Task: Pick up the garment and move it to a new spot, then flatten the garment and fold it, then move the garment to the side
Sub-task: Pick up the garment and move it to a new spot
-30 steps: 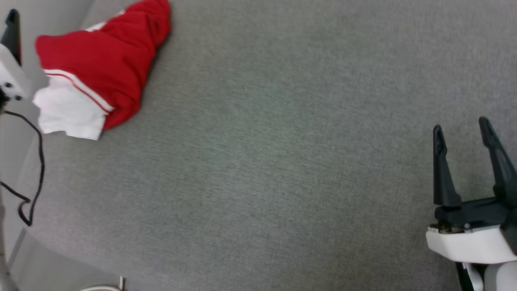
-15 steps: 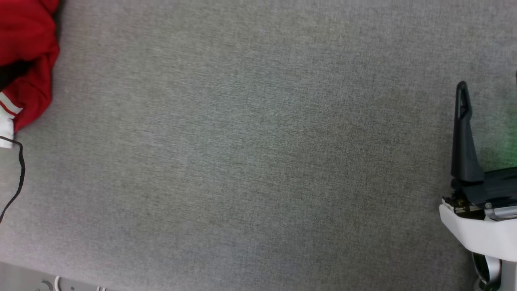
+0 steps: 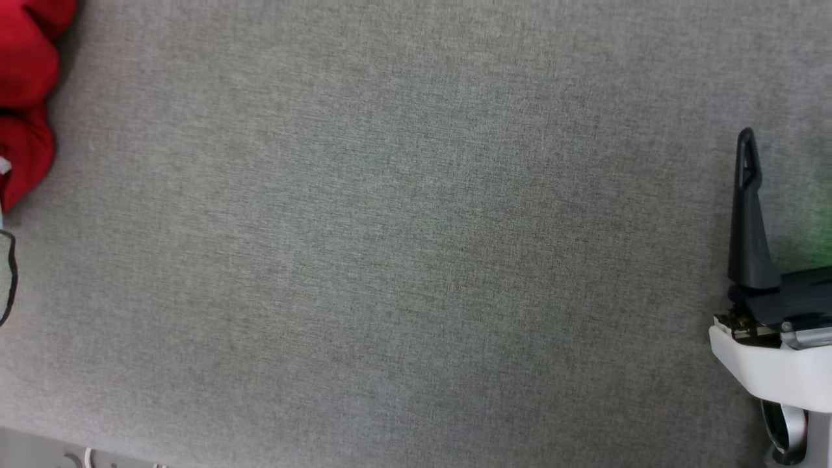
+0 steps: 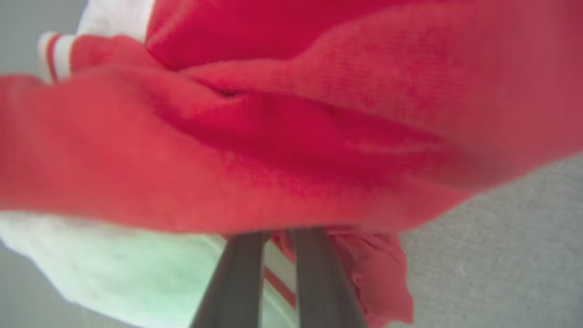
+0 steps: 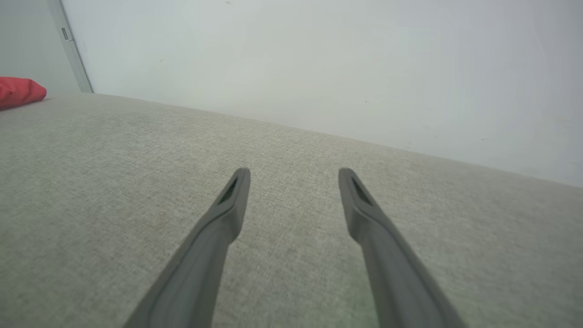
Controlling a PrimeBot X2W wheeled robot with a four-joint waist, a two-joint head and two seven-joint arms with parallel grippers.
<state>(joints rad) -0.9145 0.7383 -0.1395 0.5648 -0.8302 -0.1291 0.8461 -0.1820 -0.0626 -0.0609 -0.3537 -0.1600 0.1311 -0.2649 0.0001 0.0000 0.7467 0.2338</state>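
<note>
The garment (image 3: pixel 23 78), bright red with a white sleeve panel, lies bunched at the far left edge of the head view. The left wrist view shows the garment (image 4: pixel 319 136) up close, a thick red fold lying across the fingers. My left gripper (image 4: pixel 278 237) has its two dark fingers nearly together, their tips buried under that fold, shut on the cloth. My right gripper (image 5: pixel 294 175) hovers open and empty over the grey surface, far from the garment (image 5: pixel 18 91). One of its fingers (image 3: pixel 747 214) stands at the right edge of the head view.
The grey woven surface (image 3: pixel 416 260) stretches wide between the garment and my right gripper. A black cable (image 3: pixel 8 279) loops at the left edge. A white wall (image 5: pixel 319 68) rises behind the surface's far edge.
The head camera has swung right, so the garment sits at the left edge now. Its red cloth looks more bunched and the white sleeve has nearly left the picture. The right gripper stays open.
</note>
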